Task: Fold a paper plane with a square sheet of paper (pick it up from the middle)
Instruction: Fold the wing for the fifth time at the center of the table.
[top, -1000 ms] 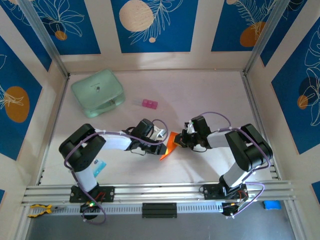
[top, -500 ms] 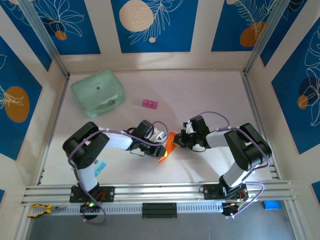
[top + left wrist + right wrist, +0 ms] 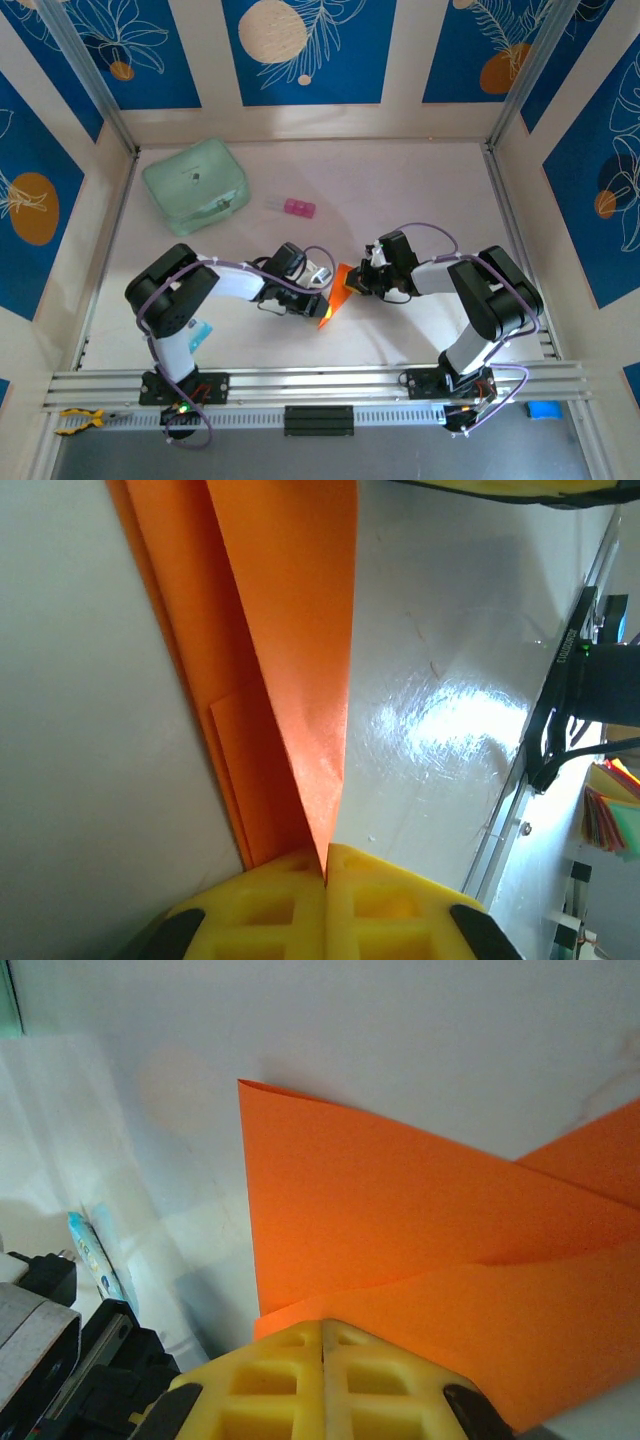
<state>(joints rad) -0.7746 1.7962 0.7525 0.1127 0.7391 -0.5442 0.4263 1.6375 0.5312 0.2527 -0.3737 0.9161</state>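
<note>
Left pincer drawn slightly back since before, right pincer facing it, both low and clamped on orange sheet.

The orange paper is bright, plain and thin, and is folded into a narrow wedge rather than lying as a flat square. It sits at the middle of the table's near half, slanting from its wider far-right end to a narrower near-left end. In the left wrist view several layers overlap along long straight creases, and one flap tapers into the closed left gripper. In the right wrist view a flap with one sharp corner overlaps a second layer, its edge pinched in the closed right gripper.
</note>
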